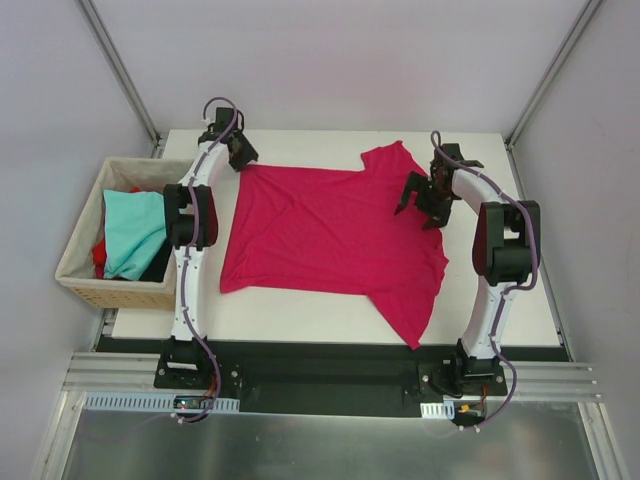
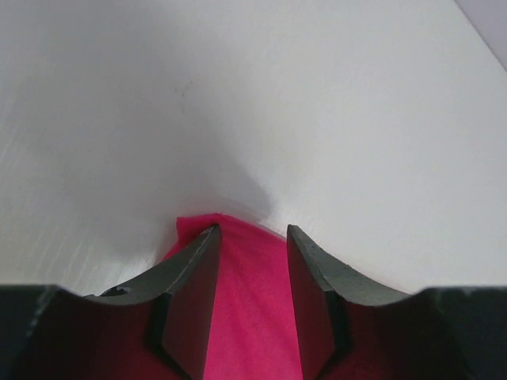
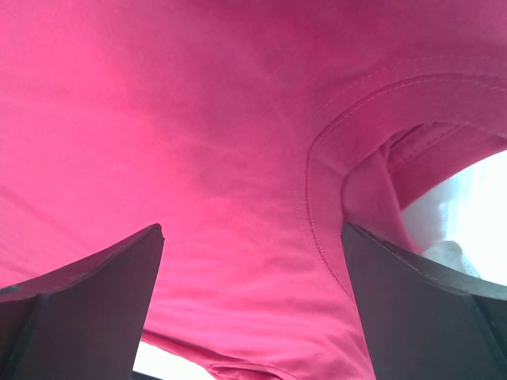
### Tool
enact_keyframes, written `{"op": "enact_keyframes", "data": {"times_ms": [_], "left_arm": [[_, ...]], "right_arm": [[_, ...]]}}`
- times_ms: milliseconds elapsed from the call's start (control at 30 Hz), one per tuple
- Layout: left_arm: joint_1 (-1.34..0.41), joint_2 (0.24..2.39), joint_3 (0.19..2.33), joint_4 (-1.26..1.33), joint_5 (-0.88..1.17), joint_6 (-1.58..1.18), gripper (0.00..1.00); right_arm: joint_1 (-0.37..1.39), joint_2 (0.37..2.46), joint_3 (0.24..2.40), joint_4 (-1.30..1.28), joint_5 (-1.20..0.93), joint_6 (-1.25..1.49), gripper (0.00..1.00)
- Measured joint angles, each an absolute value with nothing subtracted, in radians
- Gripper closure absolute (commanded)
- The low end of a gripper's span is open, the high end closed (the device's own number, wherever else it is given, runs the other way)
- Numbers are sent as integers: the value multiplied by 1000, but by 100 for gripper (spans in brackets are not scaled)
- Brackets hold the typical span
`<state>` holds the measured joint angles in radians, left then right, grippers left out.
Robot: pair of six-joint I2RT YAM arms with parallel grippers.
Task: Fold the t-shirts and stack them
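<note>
The crimson-magenta t-shirt (image 1: 320,230) lies spread flat on the white table (image 1: 300,320), its collar end to the right. My left gripper (image 1: 243,157) is at the shirt's far left corner, jaws apart, and the corner of the cloth (image 2: 252,301) lies between the fingers (image 2: 194,269). My right gripper (image 1: 418,205) is wide open just above the shirt near the collar seam (image 3: 333,142), with cloth (image 3: 198,119) filling its view. The light teal t-shirt (image 1: 132,230) and the red t-shirt (image 1: 99,256) lie in the basket.
The woven wicker basket (image 1: 80,285) stands off the table's left edge, beside the left arm. Bare white table (image 2: 317,95) lies beyond the left gripper. Metal frame posts (image 1: 120,70) stand at the back corners.
</note>
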<state>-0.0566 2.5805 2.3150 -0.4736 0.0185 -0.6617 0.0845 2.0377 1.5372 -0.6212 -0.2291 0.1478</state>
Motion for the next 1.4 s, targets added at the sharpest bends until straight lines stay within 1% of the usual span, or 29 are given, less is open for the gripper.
{"op": "enact_keyframes", "data": {"times_ms": [33,133,167,267,433,533,633,767,800,933,1000,1067,1167,1267,1400], "left_arm": [[-54,2585,2325,-473,22,-668,51],[-50,2595,2347,-473,34,-677,43],[-51,2596,2352,-473,41,-677,37],[-51,2593,2353,-469,62,-657,29],[-56,2527,2316,-487,105,-573,25],[-68,2407,2248,-491,109,-510,25],[-106,2190,2088,-478,104,-473,26],[-202,1826,1770,-436,72,-465,26],[-237,1721,1667,-428,65,-472,27],[-293,1477,1333,-396,67,-523,27],[-279,1426,1166,-393,51,-557,27],[-268,1425,1057,-392,42,-583,27],[-261,1422,923,-407,38,-615,27],[-261,1405,848,-405,36,-643,27],[-261,1350,807,-395,21,-664,27]], "right_arm": [[86,2038,1541,-626,-230,148,0],[91,2035,1551,-638,-236,147,0],[91,2031,1551,-641,-240,147,0],[91,2009,1554,-656,-251,144,0],[99,1920,1575,-680,-264,129,0],[121,1802,1552,-693,-265,118,0],[168,1642,1455,-695,-259,120,0],[304,1450,1240,-704,-238,156,0],[351,1418,1182,-717,-226,173,0],[503,1364,984,-738,-174,232,0],[540,1341,887,-737,-149,260,0],[546,1320,822,-731,-133,274,0],[546,1313,782,-717,-119,277,0],[547,1322,780,-664,-117,271,0],[549,1368,780,-595,-118,253,1]]}}
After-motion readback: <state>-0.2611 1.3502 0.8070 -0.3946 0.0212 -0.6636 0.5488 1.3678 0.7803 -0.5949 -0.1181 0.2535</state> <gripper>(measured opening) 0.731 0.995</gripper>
